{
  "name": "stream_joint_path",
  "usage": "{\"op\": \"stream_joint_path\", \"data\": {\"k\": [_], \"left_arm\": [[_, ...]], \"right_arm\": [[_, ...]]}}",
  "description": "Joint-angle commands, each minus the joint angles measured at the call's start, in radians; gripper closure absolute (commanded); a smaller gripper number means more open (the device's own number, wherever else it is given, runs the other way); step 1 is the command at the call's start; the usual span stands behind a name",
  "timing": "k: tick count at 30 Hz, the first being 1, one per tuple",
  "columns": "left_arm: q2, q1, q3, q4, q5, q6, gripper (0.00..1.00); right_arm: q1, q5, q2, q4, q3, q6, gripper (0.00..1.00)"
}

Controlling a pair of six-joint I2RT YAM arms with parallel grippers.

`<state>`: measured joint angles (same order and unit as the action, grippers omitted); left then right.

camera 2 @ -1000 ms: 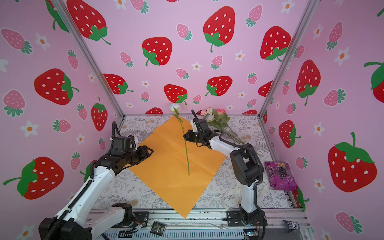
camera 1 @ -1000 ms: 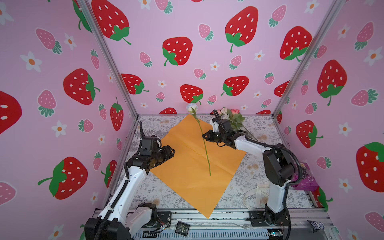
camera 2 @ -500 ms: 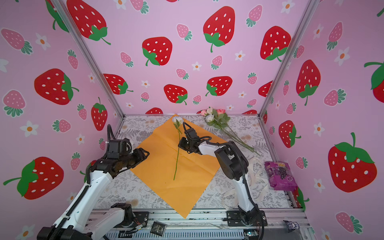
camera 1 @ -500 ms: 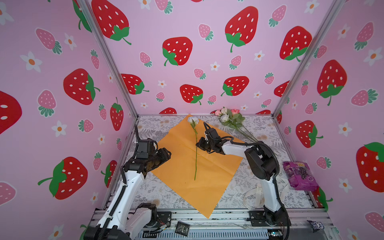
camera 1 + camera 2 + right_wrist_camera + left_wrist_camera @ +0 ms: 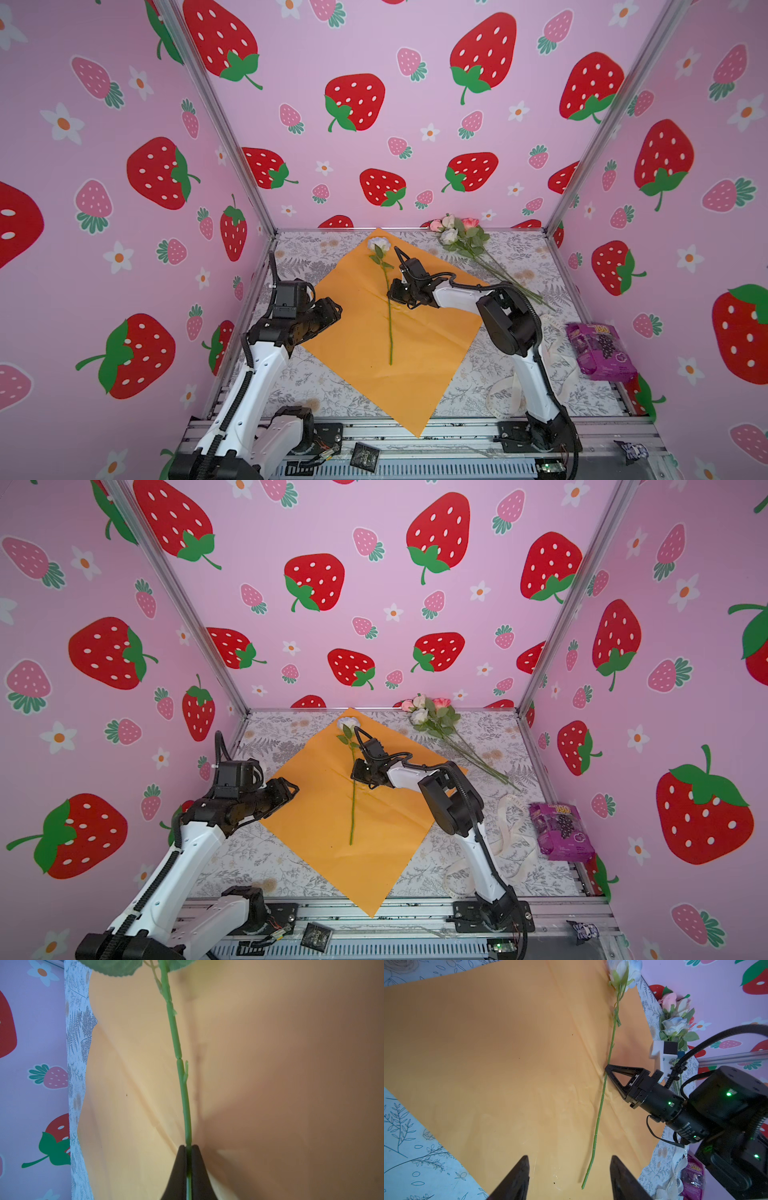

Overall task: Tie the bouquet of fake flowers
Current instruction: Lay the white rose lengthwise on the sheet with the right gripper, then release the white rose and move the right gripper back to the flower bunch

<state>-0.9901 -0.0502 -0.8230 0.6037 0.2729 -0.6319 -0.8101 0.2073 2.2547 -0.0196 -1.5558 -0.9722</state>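
A single white rose with a long green stem stretches front to back over the middle of the orange paper sheet. My right gripper is shut on the stem about midway along, the black fingers pinching it from both sides. The rest of the bouquet of fake flowers, pink and white roses, lies at the back right off the paper. My left gripper is open and empty over the paper's left part, near the stem's cut end.
A cream ribbon lies loose at the front right beside the right arm's base. A purple packet sits by the right wall. The paper's front corner overhangs the metal rail. Patterned walls close in three sides.
My right gripper has carried the white rose left and toward the front. The left gripper has barely shifted.
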Motion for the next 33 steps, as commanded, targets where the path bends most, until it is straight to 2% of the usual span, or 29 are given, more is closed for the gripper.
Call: {"op": "stream_joint_path", "data": {"k": [1,6,11,16,20,23,29,33], "left_arm": [[0.001,0.005,0.013,0.005,0.012,0.006,0.37],[-0.002,0.006,0.017,-0.001,0.020,-0.001,0.37],[-0.001,0.007,0.023,-0.002,0.026,-0.001,0.37],[-0.001,0.007,0.021,0.001,0.020,0.001,0.37],[-0.011,0.008,0.020,-0.005,0.028,0.002,0.37],[-0.020,0.007,0.016,-0.008,0.039,0.005,0.37],[-0.024,0.007,0.011,-0.018,0.068,0.003,0.36],[-0.033,0.006,0.023,-0.054,0.136,-0.004,0.36]], "right_arm": [[-0.017,-0.033,-0.053,0.013,-0.024,0.024,1.00],[-0.033,-0.012,-0.017,0.014,-0.031,-0.003,1.00],[-0.043,-0.064,0.013,0.051,-0.037,-0.034,1.00],[-0.043,-0.060,0.045,0.073,-0.053,-0.018,0.96],[-0.043,-0.083,0.033,0.096,-0.057,0.003,0.89],[-0.039,-0.072,0.017,0.099,-0.069,0.017,0.73],[-0.014,-0.056,-0.059,0.095,-0.077,0.043,0.68],[0.040,-0.054,-0.166,0.095,-0.036,0.094,0.62]]}}
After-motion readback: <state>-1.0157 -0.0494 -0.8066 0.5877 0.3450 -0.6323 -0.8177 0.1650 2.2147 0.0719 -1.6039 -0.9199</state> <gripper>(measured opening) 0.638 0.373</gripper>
